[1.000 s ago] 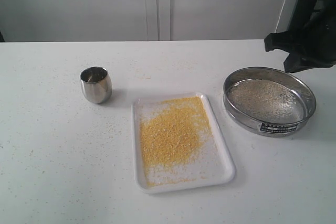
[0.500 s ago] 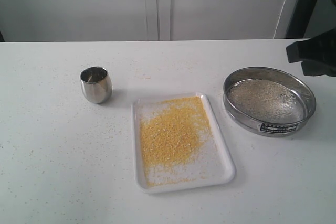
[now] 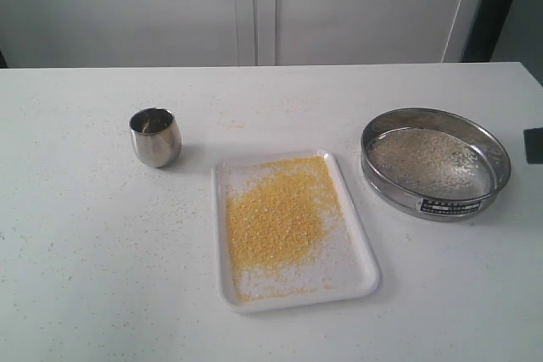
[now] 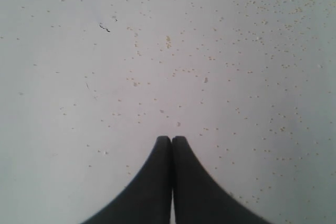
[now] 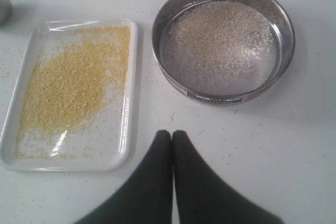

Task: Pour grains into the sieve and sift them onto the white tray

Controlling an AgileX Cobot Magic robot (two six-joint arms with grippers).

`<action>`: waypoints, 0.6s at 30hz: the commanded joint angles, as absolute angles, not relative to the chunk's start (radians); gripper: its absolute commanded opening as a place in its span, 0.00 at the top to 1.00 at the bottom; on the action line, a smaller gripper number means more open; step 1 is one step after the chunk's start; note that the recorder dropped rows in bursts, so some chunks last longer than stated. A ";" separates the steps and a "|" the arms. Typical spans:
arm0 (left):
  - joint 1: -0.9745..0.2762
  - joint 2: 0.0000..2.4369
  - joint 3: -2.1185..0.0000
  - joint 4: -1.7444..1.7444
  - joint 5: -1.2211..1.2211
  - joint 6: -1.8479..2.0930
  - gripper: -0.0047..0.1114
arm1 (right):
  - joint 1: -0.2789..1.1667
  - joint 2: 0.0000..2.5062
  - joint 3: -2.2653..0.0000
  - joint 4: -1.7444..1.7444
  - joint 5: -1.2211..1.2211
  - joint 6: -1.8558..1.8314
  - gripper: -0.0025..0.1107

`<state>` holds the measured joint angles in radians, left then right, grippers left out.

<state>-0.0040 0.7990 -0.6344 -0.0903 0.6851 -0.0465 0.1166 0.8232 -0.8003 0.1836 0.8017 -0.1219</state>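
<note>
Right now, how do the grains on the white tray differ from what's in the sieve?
Tray grains are bright yellow; sieve grains are pale beige. Tray grains spread loosely over the white tray; sieve grains lie on mesh inside the sieve ring. Both are fine and loose.

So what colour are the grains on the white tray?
Bright yellow grains, clearest in the right wrist view.
</note>
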 commanded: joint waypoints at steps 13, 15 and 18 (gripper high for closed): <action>-0.002 0.791 -0.627 -0.100 0.695 -0.048 0.96 | 0.118 0.460 -0.554 0.090 0.737 -0.130 0.98; -0.002 0.791 -0.627 -0.100 0.695 -0.048 0.96 | 0.118 0.415 -0.536 -0.016 0.731 -0.107 0.98; -0.002 0.791 -0.627 -0.100 0.695 -0.048 0.96 | 0.118 0.368 -0.511 -0.091 0.723 -0.045 0.98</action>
<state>-0.0040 0.7990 -0.6344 -0.0903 0.6851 -0.0465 0.1166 0.3902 -0.5291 -0.0520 0.7430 -0.0659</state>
